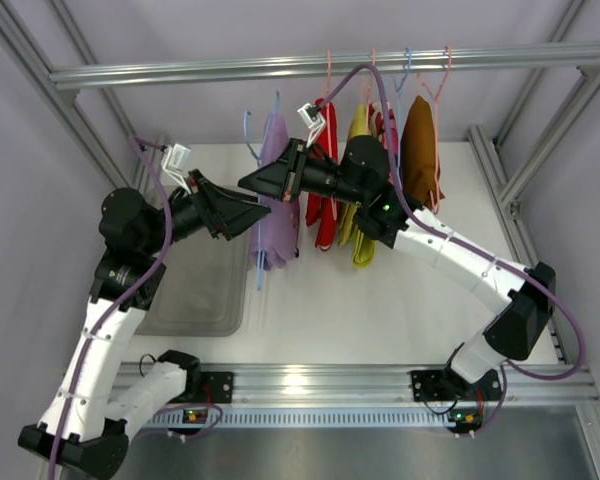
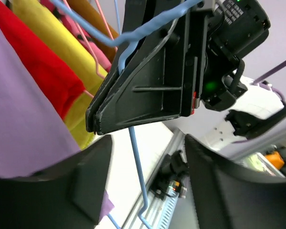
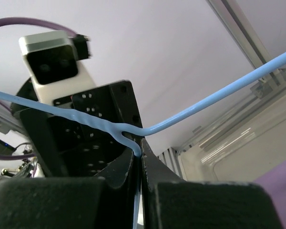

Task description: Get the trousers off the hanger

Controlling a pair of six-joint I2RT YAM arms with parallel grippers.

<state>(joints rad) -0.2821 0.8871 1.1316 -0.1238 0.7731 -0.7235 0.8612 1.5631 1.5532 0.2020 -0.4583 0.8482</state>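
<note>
The lilac trousers (image 1: 280, 195) hang on a blue wire hanger (image 1: 261, 262), held below the rail and in front of it. My right gripper (image 1: 250, 183) is shut on the hanger's neck (image 3: 137, 149), just under the twisted joint. My left gripper (image 1: 246, 216) is open just below it, beside the lilac cloth (image 2: 24, 119). A blue hanger wire (image 2: 136, 164) runs between its fingers (image 2: 86, 186) without being pinched. The red trousers (image 1: 325, 195) and the yellow-green trousers (image 1: 361, 225) hang from the rail to the right, and both show in the left wrist view, red (image 2: 33, 52) and yellow-green (image 2: 52, 28).
The metal rail (image 1: 320, 66) crosses the top and carries several hangers, including pink (image 1: 390, 130) and brown (image 1: 420, 150) garments. A clear plastic bin (image 1: 195, 290) sits on the table at the left, under my left arm. Frame posts stand at both sides.
</note>
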